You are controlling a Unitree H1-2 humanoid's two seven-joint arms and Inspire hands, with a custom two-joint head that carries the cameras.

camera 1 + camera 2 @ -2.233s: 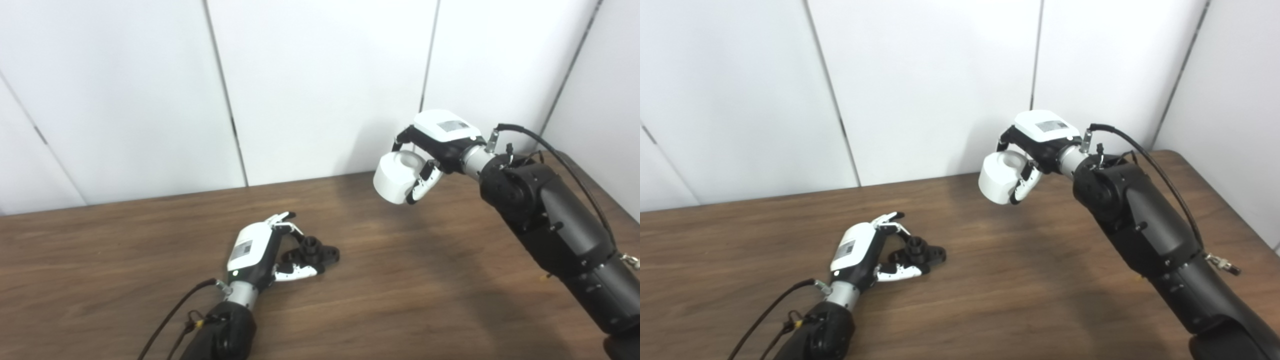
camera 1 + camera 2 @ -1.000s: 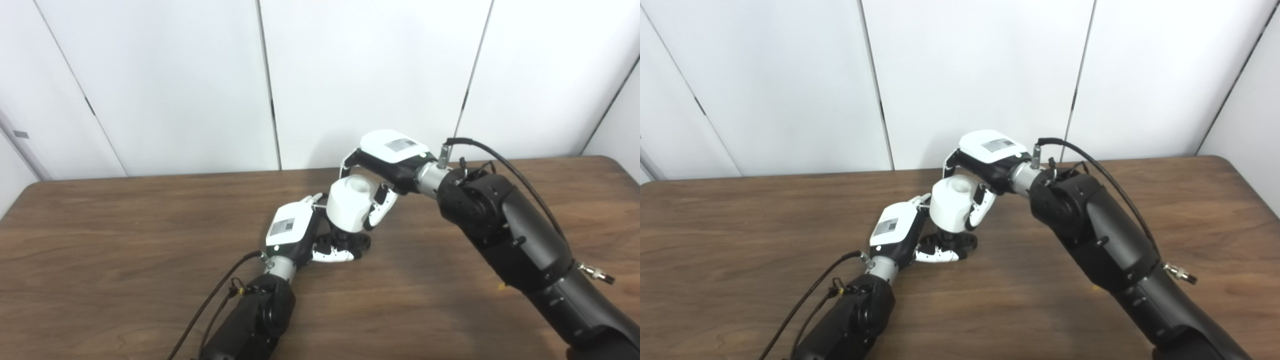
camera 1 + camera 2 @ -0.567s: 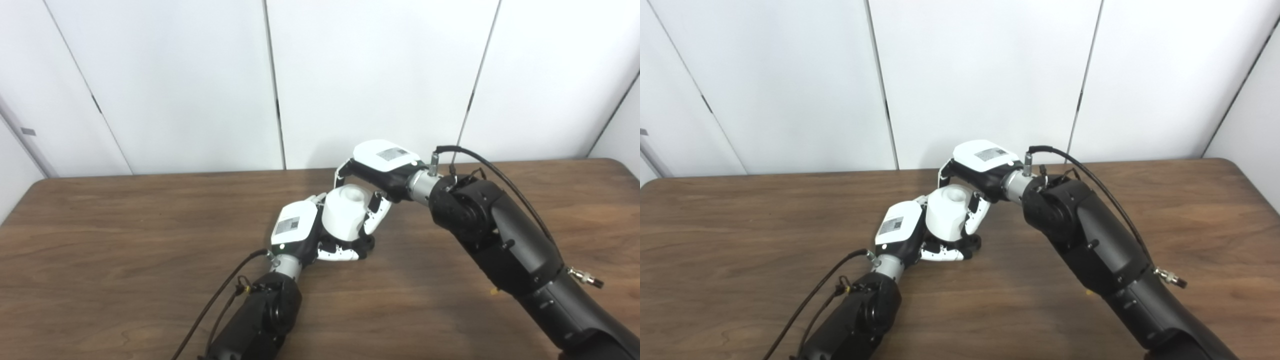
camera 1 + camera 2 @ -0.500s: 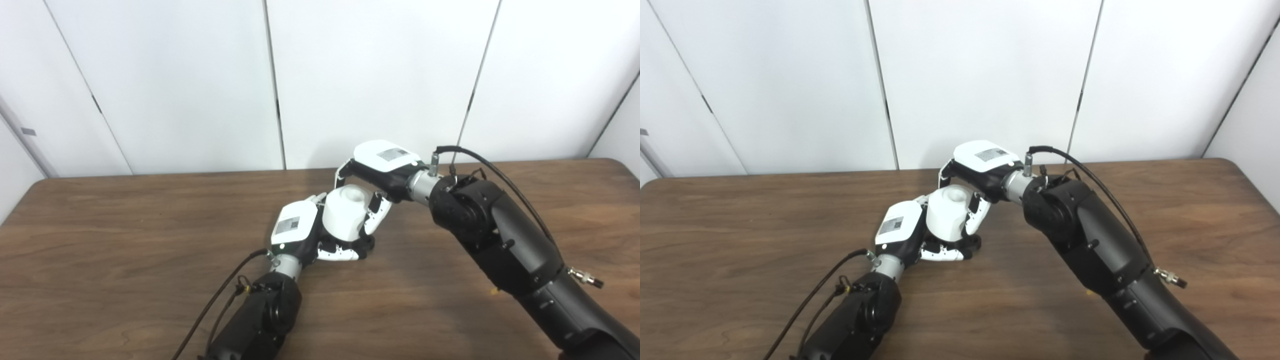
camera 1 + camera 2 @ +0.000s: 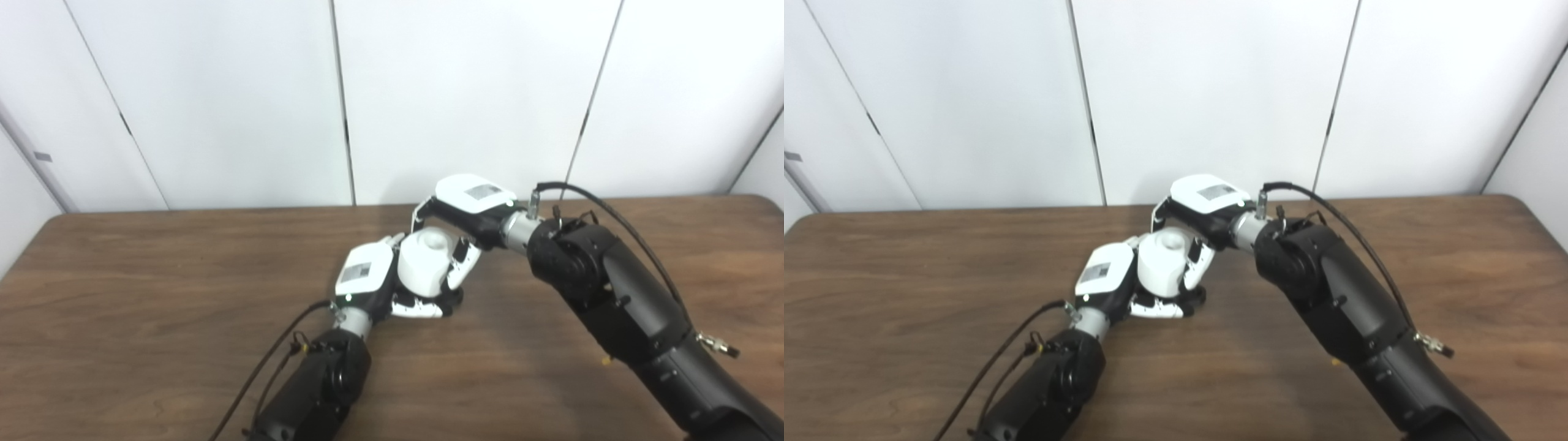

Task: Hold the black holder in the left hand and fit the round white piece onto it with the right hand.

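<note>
White piece lower on holder.

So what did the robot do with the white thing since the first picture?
The right hand carried the round white piece from up in the air down and leftward onto the black holder. It still grips it. The left hand stayed at the holder on the table. The camera also shifted.

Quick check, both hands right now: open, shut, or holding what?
Left hand: shut on the black holder, on the table.
Right hand: shut on the round white piece, set over the holder.
</note>
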